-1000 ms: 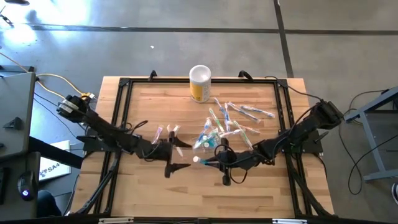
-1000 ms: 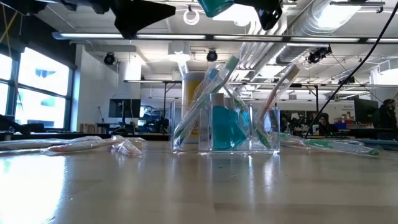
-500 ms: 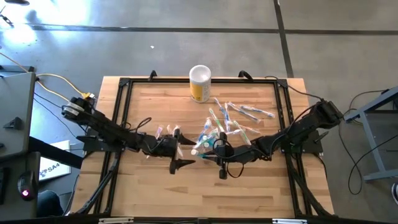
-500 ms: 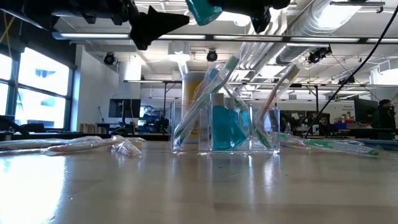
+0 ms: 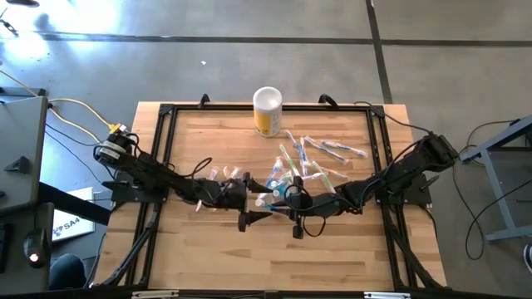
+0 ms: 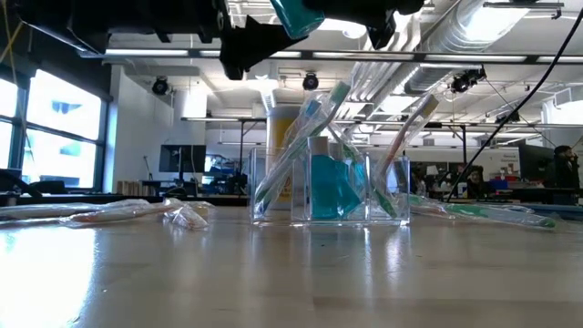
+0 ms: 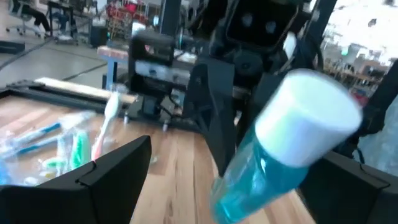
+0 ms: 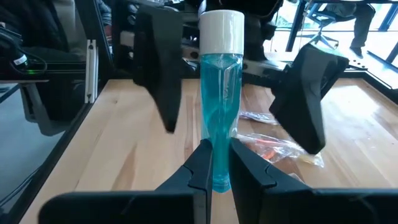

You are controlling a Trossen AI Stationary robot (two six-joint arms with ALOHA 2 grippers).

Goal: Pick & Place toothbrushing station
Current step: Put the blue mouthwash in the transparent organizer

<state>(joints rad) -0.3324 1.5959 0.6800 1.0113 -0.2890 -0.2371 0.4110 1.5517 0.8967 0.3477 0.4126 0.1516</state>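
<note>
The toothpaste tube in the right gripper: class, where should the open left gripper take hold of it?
Grip the toothpaste tube just below its white cap, coming in cap-first. The right gripper pinches the flat tail, so the cap end sticks out free between the left gripper's fingers.

a grey concrete floor (image 5: pixel 432 58) surrounds the table, with bright windows (image 6: pixel 55 128) and ceiling pipes (image 6: pixel 510 27).

Translucent teal plastic toothpaste tube (image 8: pixel 220 118) topped by a plain white cap. Matte black two-finger right pincer (image 8: pixel 217 163), matte black left pincer (image 5: pixel 255 212) likewise. Pale honey-brown wooden plank worktop (image 5: pixel 208 257), striped by board seams, edged in a black metal frame. Yellow cylindrical canister (image 5: pixel 267 112) with white lid. Slim pastel toothbrushes (image 5: pixel 320 154): mint green, blue, pink, white. Clear glossy plastic bag (image 8: pixel 273 147) over orange.
</note>
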